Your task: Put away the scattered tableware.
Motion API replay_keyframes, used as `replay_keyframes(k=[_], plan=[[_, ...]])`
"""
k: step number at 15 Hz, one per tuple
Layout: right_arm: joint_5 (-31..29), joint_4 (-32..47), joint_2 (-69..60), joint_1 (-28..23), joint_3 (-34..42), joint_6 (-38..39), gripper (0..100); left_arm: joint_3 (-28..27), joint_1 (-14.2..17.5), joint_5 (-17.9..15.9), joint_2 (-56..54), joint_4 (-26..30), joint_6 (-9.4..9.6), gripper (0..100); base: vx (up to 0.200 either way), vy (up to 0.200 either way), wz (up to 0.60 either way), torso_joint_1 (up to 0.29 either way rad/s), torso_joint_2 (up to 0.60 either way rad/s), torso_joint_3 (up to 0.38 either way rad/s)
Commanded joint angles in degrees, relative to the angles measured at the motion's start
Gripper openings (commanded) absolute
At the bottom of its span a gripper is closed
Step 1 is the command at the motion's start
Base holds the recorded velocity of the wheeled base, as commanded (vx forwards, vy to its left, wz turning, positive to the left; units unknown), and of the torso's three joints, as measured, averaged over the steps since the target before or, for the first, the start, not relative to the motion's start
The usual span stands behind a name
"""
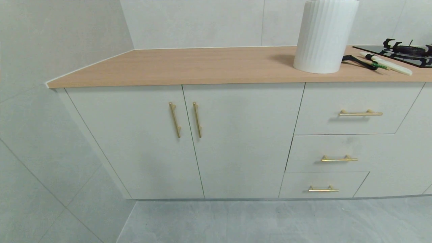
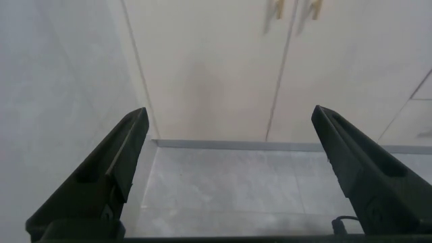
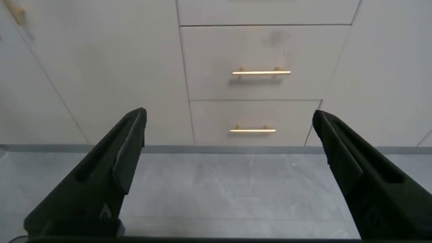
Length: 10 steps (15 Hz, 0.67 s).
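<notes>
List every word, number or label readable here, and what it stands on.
No text is readable.
The tall white ribbed cylinder on the wooden countertop is plain.
The cream-handled utensil beside it has a green band; any print there is too small to read.
The pale cabinet fronts bear only brass handles.

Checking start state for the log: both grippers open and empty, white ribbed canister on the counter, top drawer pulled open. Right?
No. The top drawer is shut, flush with its neighbours, per the head view. Rest holds: left gripper and right gripper open and empty, white ribbed canister on the counter.
</notes>
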Motion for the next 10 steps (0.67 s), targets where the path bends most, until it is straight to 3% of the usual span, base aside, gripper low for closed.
replay_keyframes(k=[1,10], plan=[[0.00,-0.03,0.11,0.01,0.00,0.00,100,0.00,0.00,0.04,0.07,0.00,-0.07,100,0.000,-0.200,0.00,0.007,0.00,-0.002],[0.00,-0.03,0.11,0.01,0.00,0.09,100,0.00,0.00,0.04,0.07,0.00,-0.15,100,0.000,-0.200,0.00,0.003,0.00,0.001]])
